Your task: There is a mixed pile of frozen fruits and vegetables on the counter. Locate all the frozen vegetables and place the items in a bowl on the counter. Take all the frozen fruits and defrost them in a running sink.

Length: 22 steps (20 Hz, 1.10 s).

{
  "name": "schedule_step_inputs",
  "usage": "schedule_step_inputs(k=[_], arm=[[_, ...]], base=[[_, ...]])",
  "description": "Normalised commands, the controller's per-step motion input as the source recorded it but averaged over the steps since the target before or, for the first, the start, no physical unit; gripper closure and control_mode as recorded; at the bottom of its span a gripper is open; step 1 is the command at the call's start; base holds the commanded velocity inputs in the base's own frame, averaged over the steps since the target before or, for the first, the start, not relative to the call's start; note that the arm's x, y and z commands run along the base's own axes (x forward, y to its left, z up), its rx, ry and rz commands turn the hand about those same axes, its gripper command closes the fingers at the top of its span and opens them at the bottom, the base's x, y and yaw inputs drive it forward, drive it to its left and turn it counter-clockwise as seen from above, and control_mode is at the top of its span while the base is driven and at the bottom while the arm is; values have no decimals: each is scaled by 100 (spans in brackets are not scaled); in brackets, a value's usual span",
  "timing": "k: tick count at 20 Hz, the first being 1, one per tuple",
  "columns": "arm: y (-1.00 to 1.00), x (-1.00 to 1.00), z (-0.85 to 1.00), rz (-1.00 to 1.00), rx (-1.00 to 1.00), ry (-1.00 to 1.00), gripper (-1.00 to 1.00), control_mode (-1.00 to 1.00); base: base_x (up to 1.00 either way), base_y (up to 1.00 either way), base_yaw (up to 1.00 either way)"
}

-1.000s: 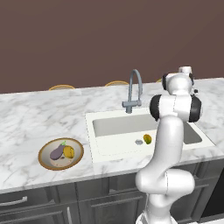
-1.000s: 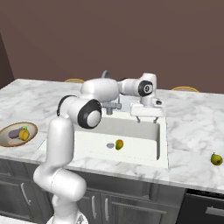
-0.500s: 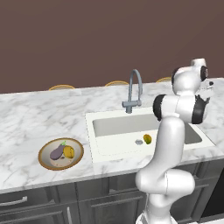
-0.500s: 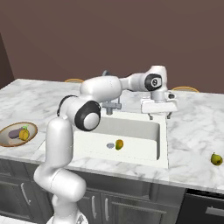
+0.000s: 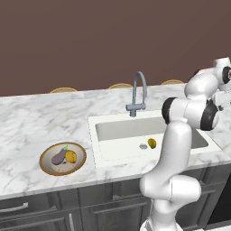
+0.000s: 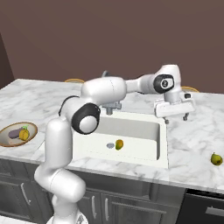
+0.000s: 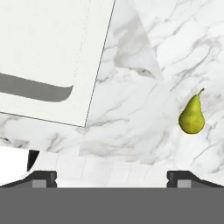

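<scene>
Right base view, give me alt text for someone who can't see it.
A white robot arm reaches over a white sink set in a marble counter, its open gripper hovering above the counter just right of the basin. A yellow-orange fruit lies in the sink, a pear sits far right, and a bowl of vegetables far left.

Marble counter (image 6: 192, 144) with inset sink (image 6: 131, 131), bowl (image 6: 17, 133), lone pear (image 6: 215, 159).

Left base view: the gripper (image 5: 224, 97) is cut off by the right edge, so its jaw spacing cannot be read. Right base view: the faucet (image 6: 110, 104) is largely hidden behind the arm, and the bowl (image 6: 6, 141) is clipped by the left edge. Sink (image 7: 48, 57) partly cropped in hand view.
</scene>
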Motion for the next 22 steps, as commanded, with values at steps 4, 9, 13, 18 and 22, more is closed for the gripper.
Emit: schedule_step_inputs(k=[4,9,13,18,22], arm=[[-50,-47,5,17,1,-1,-100,-100],[-26,-10,-19,0,11,-1,-100,-100],[-27,-5,-30,-13,11,-1,-100,-100],[-35,9,-11,-15,2,0,-100,-100],[-23,-5,-2,-3,0,-5,-100,-100]], base=[[0,0,0],[0,0,0],[0,0,0],[0,0,0],[0,0,0]])
